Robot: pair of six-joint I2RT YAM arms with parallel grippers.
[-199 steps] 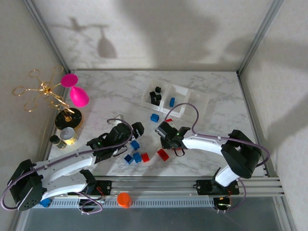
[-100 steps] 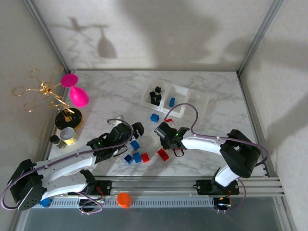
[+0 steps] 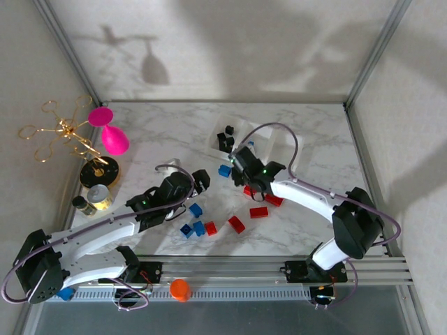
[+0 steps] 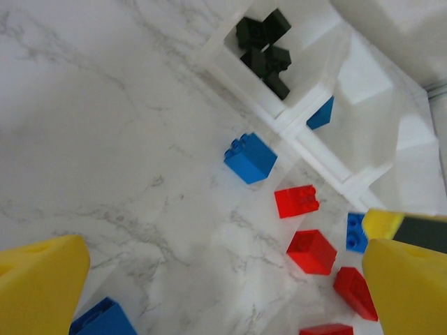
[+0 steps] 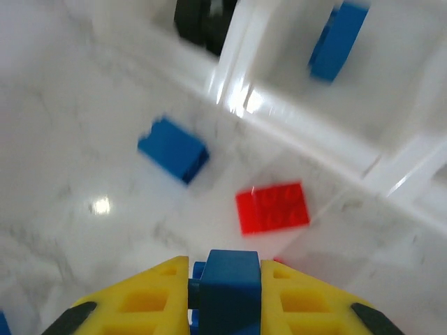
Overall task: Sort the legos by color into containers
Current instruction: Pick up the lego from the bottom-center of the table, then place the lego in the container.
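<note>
near the left-middle of the table (image 3: 160, 132), the left fingers (image 3: 200, 183) stand spread wide and empty, with loose blue bricks (image 3: 195, 209) just near of them and red bricks (image 3: 237, 224) to their right. further right, the right fingers (image 5: 174, 293) are pressed onto a held blue brick (image 5: 230, 283), pinching it above the table close to the white tray (image 4: 297, 136). another blue lego (image 4: 250, 158) lies just beside the tray's near wall. its left compartment holds black bricks (image 4: 265, 49); the middle one holds a sorted blue brick (image 4: 321, 113).
</note>
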